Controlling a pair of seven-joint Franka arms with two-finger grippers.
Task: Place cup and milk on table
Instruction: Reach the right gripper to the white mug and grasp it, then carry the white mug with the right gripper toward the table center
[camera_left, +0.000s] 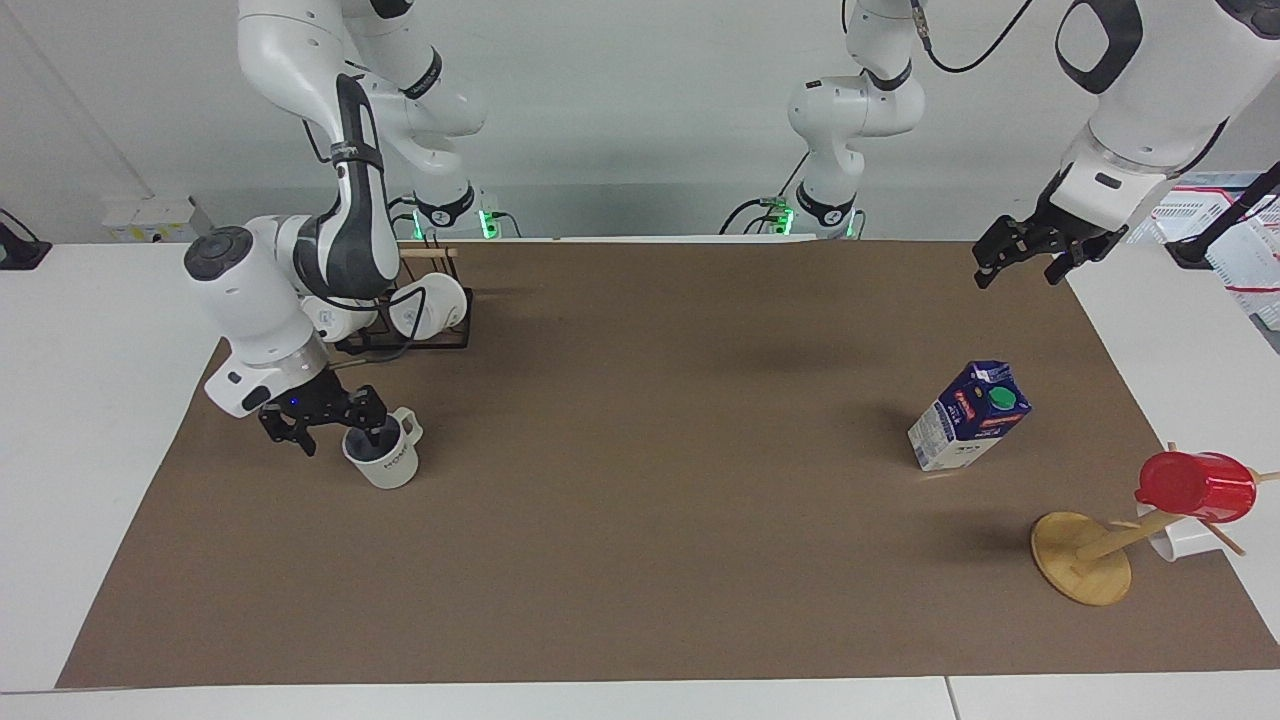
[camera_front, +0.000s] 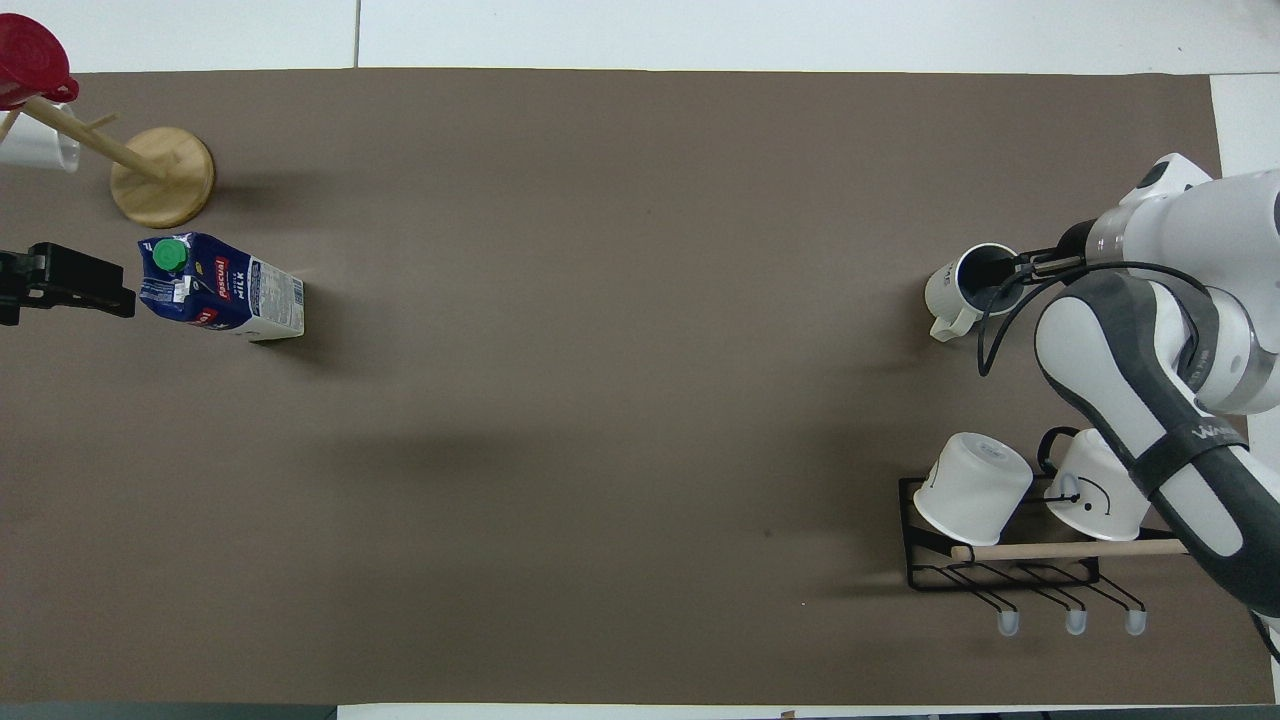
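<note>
The cream cup (camera_left: 392, 464) (camera_front: 948, 291) stands upright on the brown mat of the table (camera_left: 90, 420) toward the right arm's end, handle pointing away from the right arm. My right gripper (camera_left: 338, 440) (camera_front: 1030, 268) is down at the cup and open, straddling its rim. One finger (camera_left: 377, 432) dips inside the cup and the other is outside the wall. The milk (camera_left: 968, 418) (camera_front: 220, 288) stands on the mat toward the left arm's end, green cap up. My left gripper (camera_left: 1020, 266) (camera_front: 65, 285) waits open in the air over the mat's edge, apart from the milk.
A black wire rack (camera_left: 440, 340) (camera_front: 1000, 575) with two white mugs sits nearer the robots than the cup, under the right arm's forearm. A wooden mug tree (camera_left: 1082, 560) (camera_front: 162, 176) holding a red cup (camera_left: 1196, 486) (camera_front: 30, 62) stands farther out than the milk.
</note>
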